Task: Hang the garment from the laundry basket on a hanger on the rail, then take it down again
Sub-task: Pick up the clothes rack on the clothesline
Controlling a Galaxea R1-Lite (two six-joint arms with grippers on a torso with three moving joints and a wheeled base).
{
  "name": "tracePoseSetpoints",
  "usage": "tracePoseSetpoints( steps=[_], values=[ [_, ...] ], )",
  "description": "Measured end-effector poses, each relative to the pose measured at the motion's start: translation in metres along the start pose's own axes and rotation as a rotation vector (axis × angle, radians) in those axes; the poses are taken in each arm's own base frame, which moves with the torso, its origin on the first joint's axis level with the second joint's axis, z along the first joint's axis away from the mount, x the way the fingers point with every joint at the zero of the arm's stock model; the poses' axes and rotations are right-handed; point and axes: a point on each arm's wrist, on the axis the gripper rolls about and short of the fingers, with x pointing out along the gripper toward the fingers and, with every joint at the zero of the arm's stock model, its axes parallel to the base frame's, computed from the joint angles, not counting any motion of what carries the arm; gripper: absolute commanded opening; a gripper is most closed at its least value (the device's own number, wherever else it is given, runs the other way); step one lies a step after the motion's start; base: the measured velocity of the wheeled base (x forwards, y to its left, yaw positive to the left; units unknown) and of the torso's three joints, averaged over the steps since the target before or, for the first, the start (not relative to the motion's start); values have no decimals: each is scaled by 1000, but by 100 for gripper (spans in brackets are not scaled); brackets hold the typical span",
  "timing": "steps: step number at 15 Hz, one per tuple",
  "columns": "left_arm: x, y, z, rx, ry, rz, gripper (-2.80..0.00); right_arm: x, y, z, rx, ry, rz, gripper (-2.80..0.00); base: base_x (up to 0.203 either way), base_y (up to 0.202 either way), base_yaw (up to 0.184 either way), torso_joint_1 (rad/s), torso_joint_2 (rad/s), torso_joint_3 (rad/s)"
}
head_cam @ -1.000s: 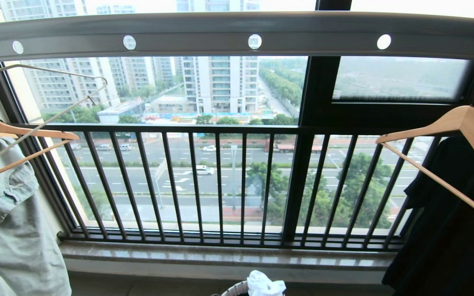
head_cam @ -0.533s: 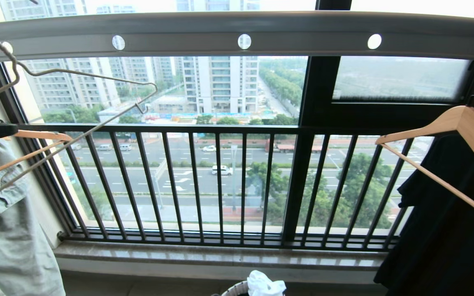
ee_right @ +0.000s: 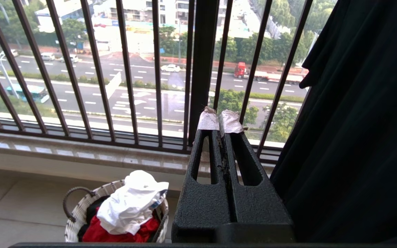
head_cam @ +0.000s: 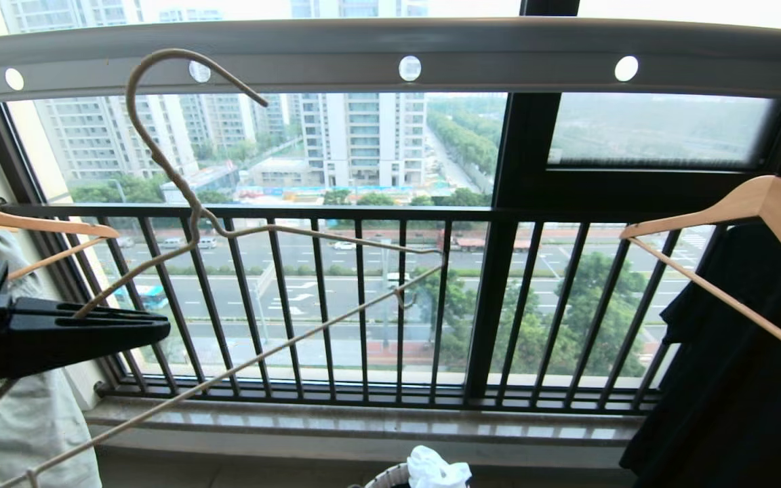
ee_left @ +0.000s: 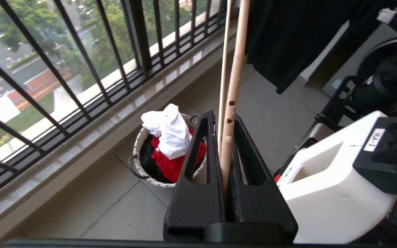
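Here the left hand (head_cam: 160,330) sits at the left edge of the head view, its fingers clamped on one sloping arm of the hanger (head_cam: 309,234). The hanger is off the rail (head_cam: 390,51), held out in front of the window bars, its long hook (head_cam: 160,74) near the rail but not over it. Being thin wire, it is likely light and springy and could twist in the grip, so a hold close to the neck would probably steady it better. The right hand (ee_right: 219,120) hangs low beside the black shirt (ee_right: 357,120), fingers pressed together and empty. The garment (ee_right: 129,203) lies crumpled on top of a red garment (ee_right: 115,234) in the laundry basket (ee_right: 76,217) on the floor. It looks soft and limp, best pinched at the collar or a shoulder.
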Motion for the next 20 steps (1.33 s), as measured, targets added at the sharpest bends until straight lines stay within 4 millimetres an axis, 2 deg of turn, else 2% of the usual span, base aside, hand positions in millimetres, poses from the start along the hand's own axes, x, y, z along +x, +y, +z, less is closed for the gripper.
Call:
tracePoseSetpoints(
  steps=[5,12,20],
  values=[
    [22,-3,-18,-35,56,-270,-280,0,0,0,0,0,0,-280,0,0,0,0,0,0],
    [48,9,-32,-49,142,-310,-280,0,0,0,0,0,0,-280,0,0,0,0,0,0],
    [51,18,-31,-53,123,-270,-280,0,0,0,0,0,0,-280,0,0,0,0,0,0]
  ],
)
